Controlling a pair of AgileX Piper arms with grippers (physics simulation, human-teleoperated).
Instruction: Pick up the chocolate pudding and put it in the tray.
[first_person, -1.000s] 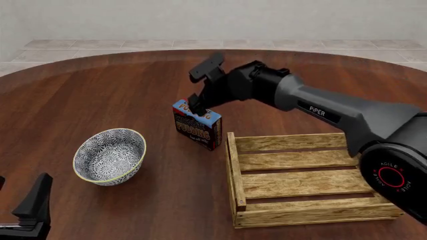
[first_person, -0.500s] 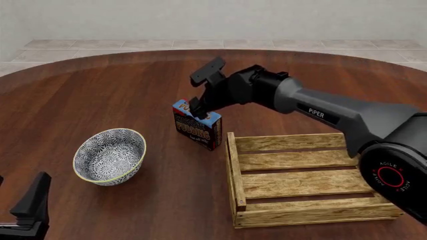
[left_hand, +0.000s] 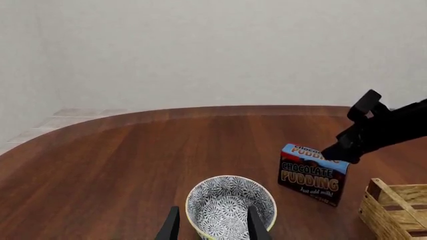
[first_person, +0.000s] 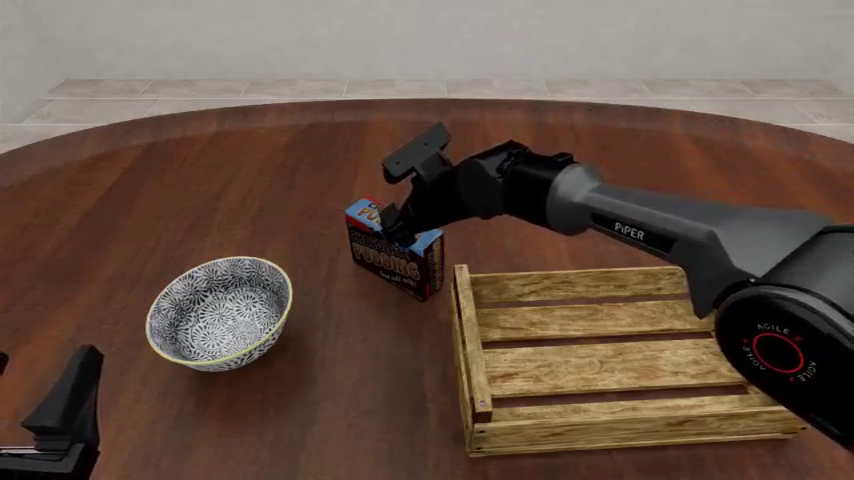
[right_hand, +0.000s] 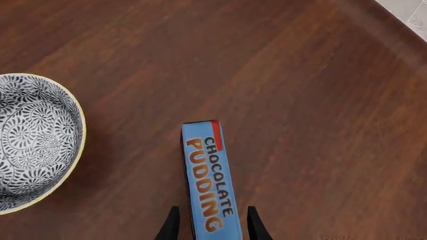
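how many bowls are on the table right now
1. The patterned bowl sits on the table toward the left arm's side, apart from the chocolate pudding and the tray. None seems hidden in these views.

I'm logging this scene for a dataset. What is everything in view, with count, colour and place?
Chocolate pudding carton: one, light-blue top, dark front; upright just off the crate's far-left corner.
Slatted wooden tray: one, light wood; right of centre.
Round patterned bowl: one, black-and-white; left of the carton.
Round wooden table: one, dark reddish-brown; under everything.
Right tool: one, black; fingers astride the carton's top.
Left tool: one, black; open, near-left, facing the bowl.
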